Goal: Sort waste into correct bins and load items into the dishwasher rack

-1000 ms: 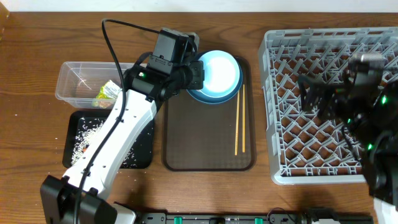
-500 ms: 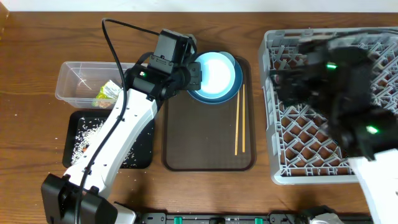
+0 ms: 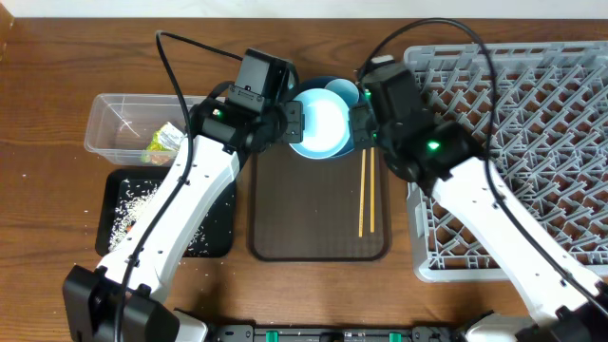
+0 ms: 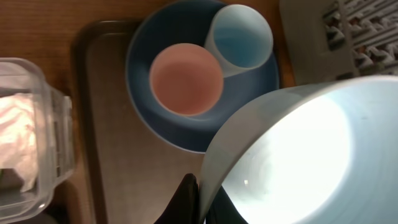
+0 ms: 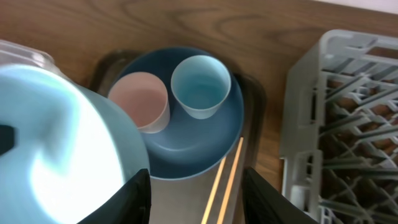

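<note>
My left gripper (image 3: 293,122) is shut on the rim of the light-blue bowl (image 3: 318,123), which hangs tilted above the dark-blue plate (image 3: 334,87). In the left wrist view its fingers (image 4: 189,199) pinch the bowl (image 4: 298,155) wall. A white-pink cup (image 4: 186,78) and a light-blue cup (image 4: 239,40) stand on the plate (image 4: 149,118). My right gripper (image 3: 359,128) is open beside the bowl, over the top of the chopsticks (image 3: 366,195). Nothing sits between its fingers (image 5: 134,199); the chopsticks (image 5: 227,180) lie below. The grey dishwasher rack (image 3: 513,142) is to the right.
A brown serving tray (image 3: 318,223) carries the plate and chopsticks. A clear tub (image 3: 119,109) holding a yellow-green wrapper (image 3: 163,141) stands at the left. Below it, a black tray (image 3: 214,237) holds white crumbs (image 3: 133,204). Both arms crowd the tray's top end.
My right arm has swung left from above the rack to the tray's top right, its jaws narrowing. The left gripper has shifted the bowl slightly left, uncovering the plate.
</note>
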Motion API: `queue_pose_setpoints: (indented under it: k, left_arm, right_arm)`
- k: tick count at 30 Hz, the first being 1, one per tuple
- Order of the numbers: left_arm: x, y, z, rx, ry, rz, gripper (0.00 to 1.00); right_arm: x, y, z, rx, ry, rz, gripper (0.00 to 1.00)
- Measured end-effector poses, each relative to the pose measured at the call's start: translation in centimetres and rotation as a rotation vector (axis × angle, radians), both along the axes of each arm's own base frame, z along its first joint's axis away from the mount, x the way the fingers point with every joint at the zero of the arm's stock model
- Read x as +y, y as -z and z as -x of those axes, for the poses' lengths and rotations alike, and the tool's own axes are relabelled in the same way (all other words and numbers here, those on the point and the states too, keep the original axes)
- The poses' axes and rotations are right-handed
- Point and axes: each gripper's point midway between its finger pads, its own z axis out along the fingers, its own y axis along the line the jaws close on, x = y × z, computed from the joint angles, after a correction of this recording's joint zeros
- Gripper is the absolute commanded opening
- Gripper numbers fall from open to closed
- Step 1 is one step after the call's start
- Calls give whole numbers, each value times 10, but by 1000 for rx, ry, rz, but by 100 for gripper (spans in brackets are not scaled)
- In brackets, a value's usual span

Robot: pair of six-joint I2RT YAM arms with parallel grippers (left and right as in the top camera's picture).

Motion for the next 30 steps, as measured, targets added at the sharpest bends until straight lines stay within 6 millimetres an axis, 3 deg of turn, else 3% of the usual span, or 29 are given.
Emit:
queue_pose_setpoints:
  k: [3, 12, 18, 22, 30]
  left_arm:
    - [5, 1, -1, 0, -13, -14, 6]
    - [8, 2, -2, -3, -25, -29, 6]
    - [7, 1, -2, -4, -22, -27, 6]
    - [5, 1, -1, -3, -16, -25, 6]
    - [5, 1, -1, -3, -16, -25, 6]
  right_arm:
    - [4, 6, -2, 4, -2, 8, 41]
    - [10, -1, 1, -19, -14, 4, 39]
    - [10, -38, 13, -79, -39, -67, 37]
    - [20, -59, 23, -97, -81, -130, 29]
    - [27, -29, 24, -5, -88, -108, 21]
